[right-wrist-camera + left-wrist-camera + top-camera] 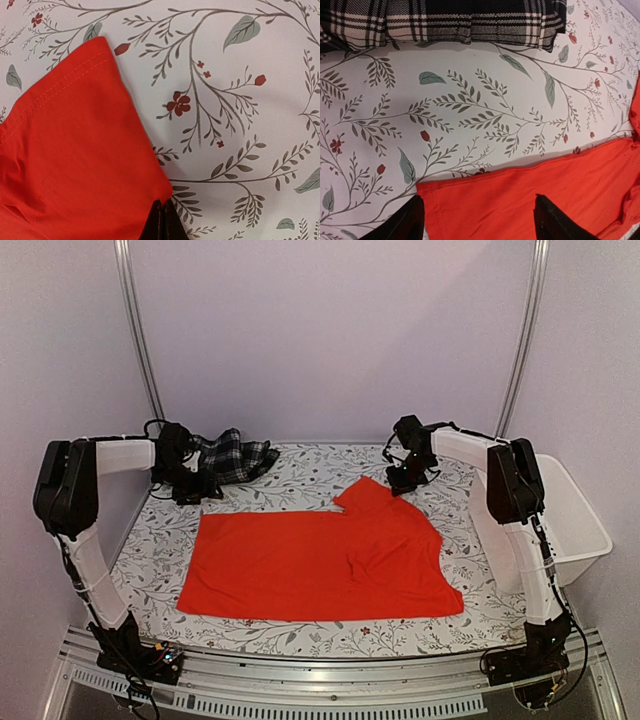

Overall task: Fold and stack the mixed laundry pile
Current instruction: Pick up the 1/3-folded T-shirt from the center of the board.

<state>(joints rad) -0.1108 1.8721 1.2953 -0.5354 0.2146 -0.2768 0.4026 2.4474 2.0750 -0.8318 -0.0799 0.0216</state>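
The right hand [159,212] is shut tight, pinching the far sleeve edge of the red shirt [300,565]. The left hand [479,200] is wide, low over the shirt's far left corner. The shirt lies flat on the flowery surface [300,475]. The plaid cloth [238,455] sits bunched just past that corner.

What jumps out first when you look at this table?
The big bright red shirt spread across the middle of the flowery table cover. At its far right end the right arm's fingers are pinched shut on a sleeve, and a black-and-white plaid cloth lies at the far left.
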